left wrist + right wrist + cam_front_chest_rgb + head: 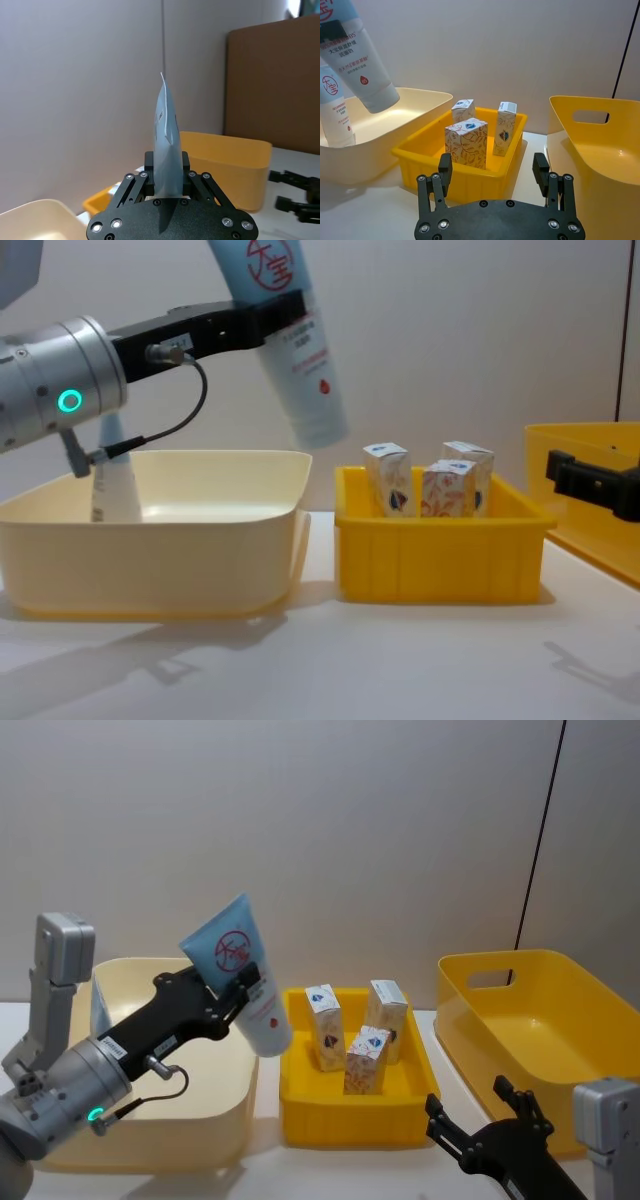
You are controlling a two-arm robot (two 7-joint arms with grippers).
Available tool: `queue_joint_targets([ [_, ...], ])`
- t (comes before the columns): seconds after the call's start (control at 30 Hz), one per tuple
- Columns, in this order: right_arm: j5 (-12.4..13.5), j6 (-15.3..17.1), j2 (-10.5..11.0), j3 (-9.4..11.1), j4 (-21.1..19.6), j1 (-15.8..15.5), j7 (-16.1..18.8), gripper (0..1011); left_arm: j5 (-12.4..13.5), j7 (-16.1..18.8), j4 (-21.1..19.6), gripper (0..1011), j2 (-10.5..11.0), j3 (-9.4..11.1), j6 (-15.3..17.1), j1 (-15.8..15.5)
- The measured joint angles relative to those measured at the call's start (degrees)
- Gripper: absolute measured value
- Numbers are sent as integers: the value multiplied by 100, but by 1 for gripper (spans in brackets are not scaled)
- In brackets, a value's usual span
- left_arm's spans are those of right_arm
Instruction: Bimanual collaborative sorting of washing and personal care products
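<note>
— Left gripper (247, 980)?
— Clamped tight on a pale-blue tube (264, 1016), held tilted, cap down, above the cream tub (200, 1140) rim.
— Right gripper (478, 1115)?
— Jaws wide apart, empty, low near the small yellow bin (350, 1120) of cartons (368, 1055).

This looks like a robotics lab or test room. A smooth white tabletop (400, 660) stands before a plain grey wall (350, 820), and a flat brown board panel (275, 85) stands nearby.

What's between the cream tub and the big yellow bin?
In the head view, a small yellow plastic tray holding three white orange-patterned cartons. Left hand holds a pale-blue squeeze tube aloft by the cream tub; right hand open near the yellow bin.
</note>
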Motion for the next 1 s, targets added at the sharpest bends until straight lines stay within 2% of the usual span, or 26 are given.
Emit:
queue_joint_targets([
  [0.47,0,0,0,0,0,0,0,1001,-580,-881,89,266,-92,310,351,-150],
  [0.83,0,0,0,2,0,-1,3,1001,-724,-1047,145,266,-158,508,505,-190],
  [1.0,61,13,56,25,-41,-30,135,1001,-751,-1066,154,266,-174,557,536,-193],
])
